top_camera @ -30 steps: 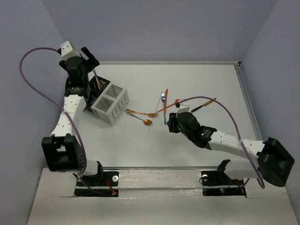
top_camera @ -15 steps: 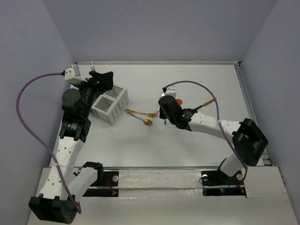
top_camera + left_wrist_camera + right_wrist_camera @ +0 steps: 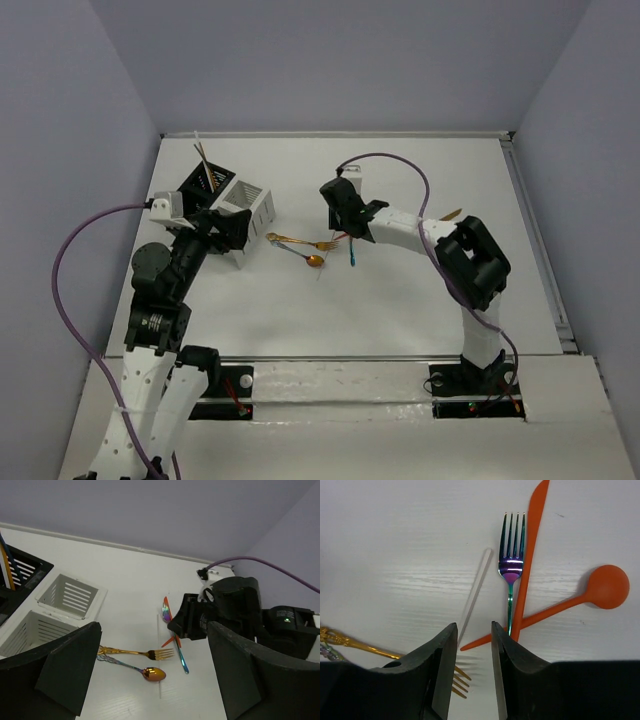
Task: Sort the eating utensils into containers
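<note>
The black caddy (image 3: 198, 186) holds a few sticks, and the white caddy (image 3: 247, 205) stands to its right. A gold fork (image 3: 300, 241) and a gold-bowled spoon (image 3: 306, 258) lie in front of them. My right gripper (image 3: 340, 212) hovers open and empty over the utensil pile. In the right wrist view its jaws (image 3: 473, 645) stand just above the end of a white stick (image 3: 475, 592), beside an iridescent fork (image 3: 511, 565), an orange knife (image 3: 531, 540) and an orange spoon (image 3: 600, 587). My left gripper (image 3: 226, 228) is open and empty at the white caddy's near side (image 3: 153, 630).
A dark-and-gold knife (image 3: 443, 216) lies to the right of the pile, partly hidden by my right arm. The table's raised rim (image 3: 520, 190) runs along the right and back edges. In the left wrist view the gold fork (image 3: 135, 653) and spoon (image 3: 152, 673) lie between my fingers.
My left arm has swung from above the black caddy down and right to the white caddy's front. My right arm has moved back and slightly left over the utensil pile.
</note>
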Tool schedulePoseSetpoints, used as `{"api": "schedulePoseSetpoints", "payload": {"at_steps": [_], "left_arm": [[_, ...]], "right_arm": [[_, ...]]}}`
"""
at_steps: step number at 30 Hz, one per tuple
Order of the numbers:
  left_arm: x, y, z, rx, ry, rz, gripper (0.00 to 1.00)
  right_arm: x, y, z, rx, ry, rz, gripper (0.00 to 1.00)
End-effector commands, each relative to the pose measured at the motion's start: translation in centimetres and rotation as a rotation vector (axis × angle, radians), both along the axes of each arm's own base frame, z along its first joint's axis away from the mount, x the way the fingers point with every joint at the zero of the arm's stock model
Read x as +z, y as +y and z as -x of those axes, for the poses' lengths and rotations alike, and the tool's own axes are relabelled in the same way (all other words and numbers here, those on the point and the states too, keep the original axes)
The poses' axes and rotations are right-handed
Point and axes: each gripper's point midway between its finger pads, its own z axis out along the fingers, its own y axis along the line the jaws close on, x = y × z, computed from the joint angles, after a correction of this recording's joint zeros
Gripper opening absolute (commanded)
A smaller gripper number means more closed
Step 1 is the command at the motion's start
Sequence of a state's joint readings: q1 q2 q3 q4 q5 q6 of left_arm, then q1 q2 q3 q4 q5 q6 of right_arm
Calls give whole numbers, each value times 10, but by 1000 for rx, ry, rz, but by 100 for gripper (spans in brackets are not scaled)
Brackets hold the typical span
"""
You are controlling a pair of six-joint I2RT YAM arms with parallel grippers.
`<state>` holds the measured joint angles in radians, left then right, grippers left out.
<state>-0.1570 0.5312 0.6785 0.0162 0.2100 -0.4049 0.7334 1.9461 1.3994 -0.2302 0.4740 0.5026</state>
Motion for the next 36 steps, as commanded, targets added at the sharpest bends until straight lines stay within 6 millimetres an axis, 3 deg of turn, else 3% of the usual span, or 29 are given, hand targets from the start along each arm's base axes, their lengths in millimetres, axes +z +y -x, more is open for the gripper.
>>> {"api": "schedulePoseSetpoints", "payload": {"at_steps": [1, 14, 20, 23, 28, 31, 35, 36], "left_arm": [[16, -14, 13, -95, -87, -26, 99], [15, -26, 24, -149, -82, -50, 99], [15, -26, 24, -147, -76, -54, 99], [11, -25, 22, -138, -64, -56, 99], [8, -26, 19, -141, -49, -54, 99], [4, -28, 17, -146, -36, -51, 99], [-6, -33, 11, -169, 5, -48, 99], [-7, -35, 11, -180, 13, -43, 99]], "right_arm": [[-7, 8, -14, -20, 25, 17, 39], [-60, 18, -27, -26, 122, 114, 38], [-69, 18, -23, -23, 136, 104, 24], [-62, 18, -27, -17, 113, 111, 15], [-36, 25, -36, 53, 28, 98, 11], [-9, 29, -39, 118, -50, 82, 8], [41, 32, -37, 181, -170, 36, 7], [62, 31, -33, 199, -219, 4, 7]]}}
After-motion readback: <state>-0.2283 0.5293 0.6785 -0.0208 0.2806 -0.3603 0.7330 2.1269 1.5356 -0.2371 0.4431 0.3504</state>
